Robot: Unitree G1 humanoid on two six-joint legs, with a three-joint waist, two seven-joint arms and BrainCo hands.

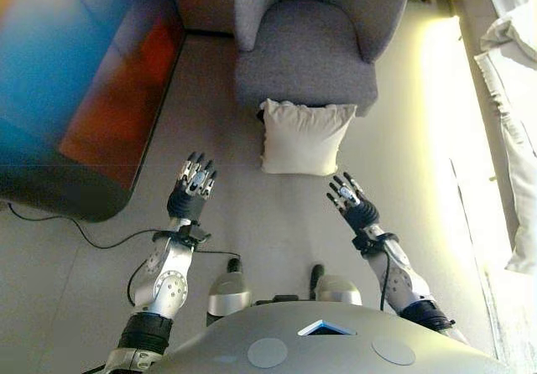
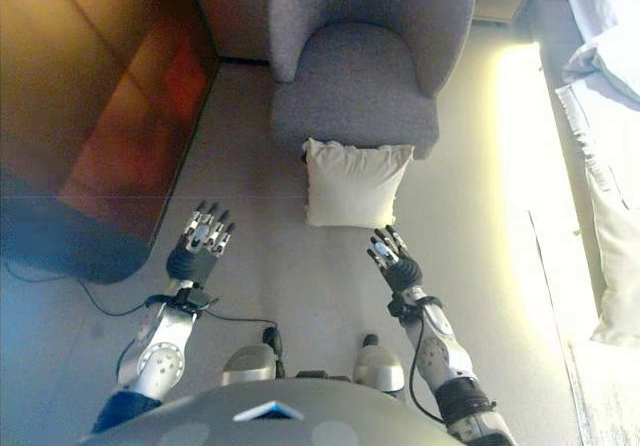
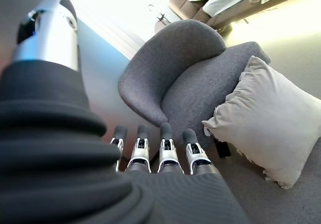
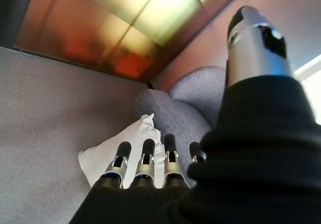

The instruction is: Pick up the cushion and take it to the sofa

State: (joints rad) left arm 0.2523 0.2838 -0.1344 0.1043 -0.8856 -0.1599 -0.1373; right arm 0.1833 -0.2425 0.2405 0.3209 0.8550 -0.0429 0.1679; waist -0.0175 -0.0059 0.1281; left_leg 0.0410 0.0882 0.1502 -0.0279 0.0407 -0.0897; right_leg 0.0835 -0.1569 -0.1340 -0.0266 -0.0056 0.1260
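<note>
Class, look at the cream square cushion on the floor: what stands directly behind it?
The cream square cushion leans against the front of a grey upholstered armchair. The chair's lower front is partly hidden behind it, but one dark leg shows beside it.

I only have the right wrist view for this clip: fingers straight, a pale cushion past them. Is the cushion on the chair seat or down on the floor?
Observer: The cushion stands on the floor, leaning against the front of the grey armchair; the seat itself is bare.
Operator: Where is the left hand?
Observer: The left hand is raised over the floor on the cushion's left, fingers straight, touching nothing.
Operator: And is my right hand in contact?
Observer: No. From the head camera, the right hand sits apart from the cushion's lower right corner, with bare floor between them.
</note>
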